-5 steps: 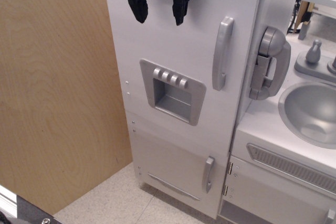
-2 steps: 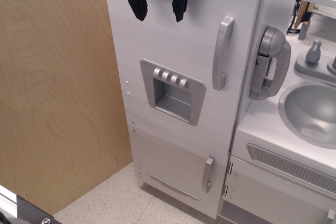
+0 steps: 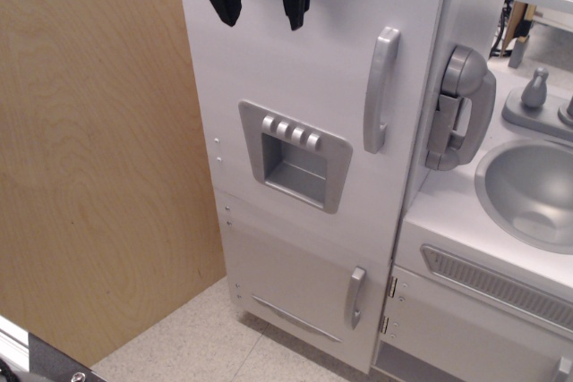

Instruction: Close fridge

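The fridge (image 3: 295,69) is a tall white toy-kitchen cabinet in the middle of the view. Its big door lies flush with the cabinet front, and no shelves show. The door has a vertical grey handle (image 3: 380,89) at its right and a grey four-button dispenser recess (image 3: 294,155) lower down. My black gripper (image 3: 258,6) hangs open and empty in front of the door's top left part, fingers pointing down, above the dispenser and left of the handle.
A smaller lower door with a short grey handle (image 3: 355,296) sits below. A grey toy phone (image 3: 458,109) hangs to the right, next to a grey sink (image 3: 530,187) and faucet. A wooden panel (image 3: 89,149) stands at the left. Speckled floor lies below.
My gripper has moved up and slightly left along the door front, staying open. The fridge door has not visibly moved.
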`<state>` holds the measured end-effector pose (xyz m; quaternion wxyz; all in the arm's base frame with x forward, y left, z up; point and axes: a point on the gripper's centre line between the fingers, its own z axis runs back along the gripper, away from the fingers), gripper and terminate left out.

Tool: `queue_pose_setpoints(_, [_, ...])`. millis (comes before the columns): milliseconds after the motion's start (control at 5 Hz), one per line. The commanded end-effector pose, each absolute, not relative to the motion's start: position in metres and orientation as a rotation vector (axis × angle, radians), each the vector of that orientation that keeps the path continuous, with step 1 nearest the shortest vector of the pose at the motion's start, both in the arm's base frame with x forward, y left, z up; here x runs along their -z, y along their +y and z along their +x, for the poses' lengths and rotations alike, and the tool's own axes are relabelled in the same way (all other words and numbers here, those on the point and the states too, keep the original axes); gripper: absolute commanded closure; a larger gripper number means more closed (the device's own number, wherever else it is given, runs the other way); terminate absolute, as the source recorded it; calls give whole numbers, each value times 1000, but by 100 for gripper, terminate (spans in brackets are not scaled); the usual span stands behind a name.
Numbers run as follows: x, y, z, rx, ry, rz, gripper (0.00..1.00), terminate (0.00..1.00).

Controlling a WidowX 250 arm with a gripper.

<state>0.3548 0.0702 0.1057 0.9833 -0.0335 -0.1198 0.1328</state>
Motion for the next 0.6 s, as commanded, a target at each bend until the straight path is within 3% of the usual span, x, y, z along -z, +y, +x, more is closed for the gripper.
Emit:
queue_pose_setpoints(0, [-126,81,312,-195,-245,-48,0,0])
queue_pose_setpoints(200, [-123,83,298,-168,-186,-50,0,0])
queue_pose_setpoints(400, [-123,83,298,-168,-186,-50,0,100])
